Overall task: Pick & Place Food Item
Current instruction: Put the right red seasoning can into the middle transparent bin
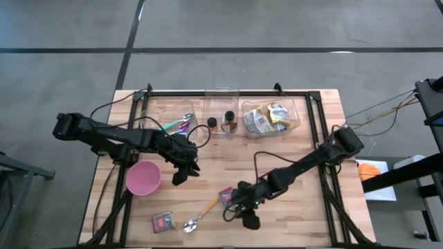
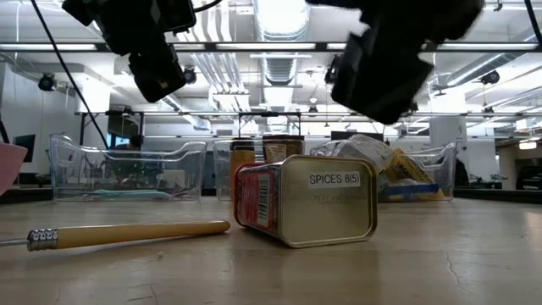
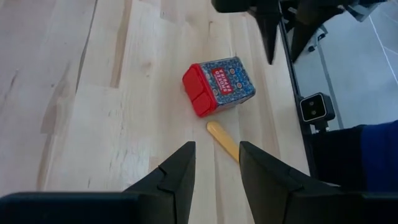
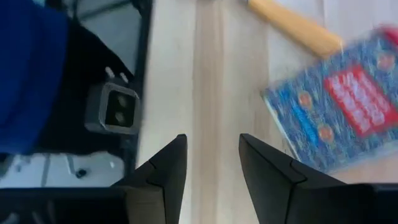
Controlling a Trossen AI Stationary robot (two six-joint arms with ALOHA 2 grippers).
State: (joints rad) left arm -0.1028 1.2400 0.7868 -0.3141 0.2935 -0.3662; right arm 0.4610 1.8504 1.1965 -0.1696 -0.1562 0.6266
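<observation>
A spice tin lies on its side on the wooden table, near the front edge, its red cap at one end and a label reading "SPICES" on its metal face in the low view. The wooden handle of a spoon ends just beside the tin, and the spoon's bowl lies toward the front edge.

The right gripper hangs above the table just beside the tin, on its front-right side, and touches nothing. In the right wrist view its fingers stand slightly apart with bare wood between them; the tin lies off to one side.

The left gripper hovers near the middle of the table, beside a pink bowl. Its fingers are also slightly parted and hold nothing; the tin lies ahead of them.

A small dark packet lies near the front edge, left of the spoon. Along the back stand three clear bins: the left bin with utensils, the middle bin with jars, the right bin with packets.
</observation>
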